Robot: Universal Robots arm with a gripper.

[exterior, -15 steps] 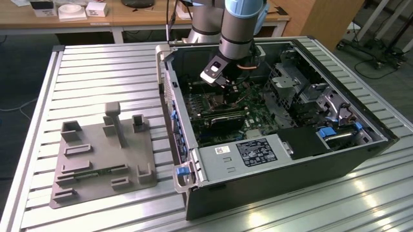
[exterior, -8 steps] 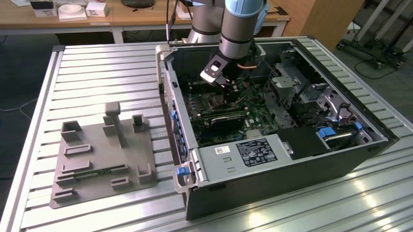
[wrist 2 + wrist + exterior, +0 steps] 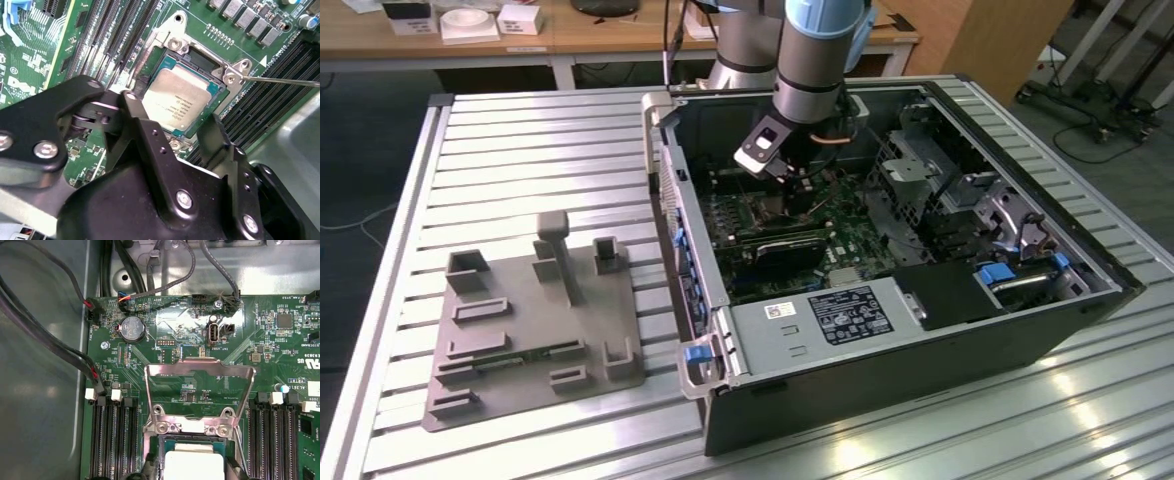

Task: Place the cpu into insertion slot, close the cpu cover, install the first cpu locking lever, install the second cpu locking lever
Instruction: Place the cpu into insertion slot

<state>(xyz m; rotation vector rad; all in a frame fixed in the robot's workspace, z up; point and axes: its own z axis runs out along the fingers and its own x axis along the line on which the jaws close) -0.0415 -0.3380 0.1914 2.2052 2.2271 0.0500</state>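
Two memory slot banks (image 3: 112, 440) beside the cpu (image 3: 192, 465), cpu cover (image 3: 200, 367) open.

Open cpu cover (image 3: 200, 369), memory slots (image 3: 112, 440) close beside the cpu (image 3: 192, 465)

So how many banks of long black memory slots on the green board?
2: first bank and second bank, flanking the silver-topped square cpu. Others may be hidden.
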